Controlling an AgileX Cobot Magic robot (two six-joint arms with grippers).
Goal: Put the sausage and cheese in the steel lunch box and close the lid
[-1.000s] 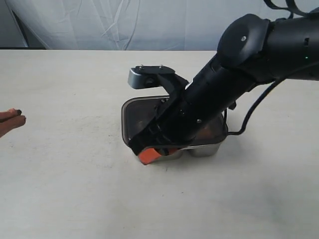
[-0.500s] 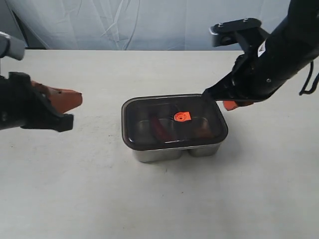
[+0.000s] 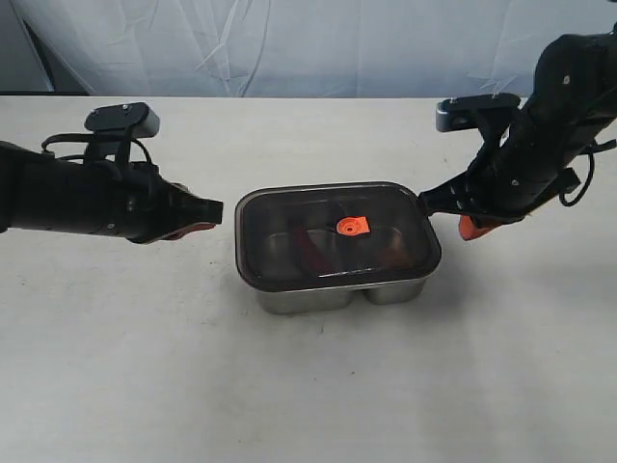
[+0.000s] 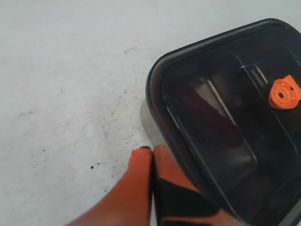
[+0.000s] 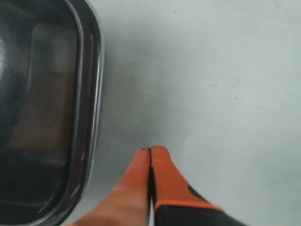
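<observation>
The steel lunch box (image 3: 333,294) stands mid-table with the dark tinted lid (image 3: 289,217) lying flat on it, its orange valve tab (image 3: 353,227) at the centre. Through the lid a red sausage (image 3: 310,249) shows dimly in the left compartment; the cheese cannot be made out. My left gripper (image 3: 204,228) is shut and empty, just left of the box. In the left wrist view its fingertips (image 4: 141,154) sit close beside the lid's (image 4: 225,117) corner. My right gripper (image 3: 469,227) is shut and empty, just right of the box, apart from the lid's rim (image 5: 91,94).
A pale table (image 3: 308,386) stretches around the box on all sides. A white cloth backdrop (image 3: 289,43) hangs behind the far edge. Both black arms lie low over the table, one on each side of the box.
The right arm, which lay across the box a second ago, has pulled back to the right. The left arm has come in from the left edge toward the box. The lid lies uncovered.
</observation>
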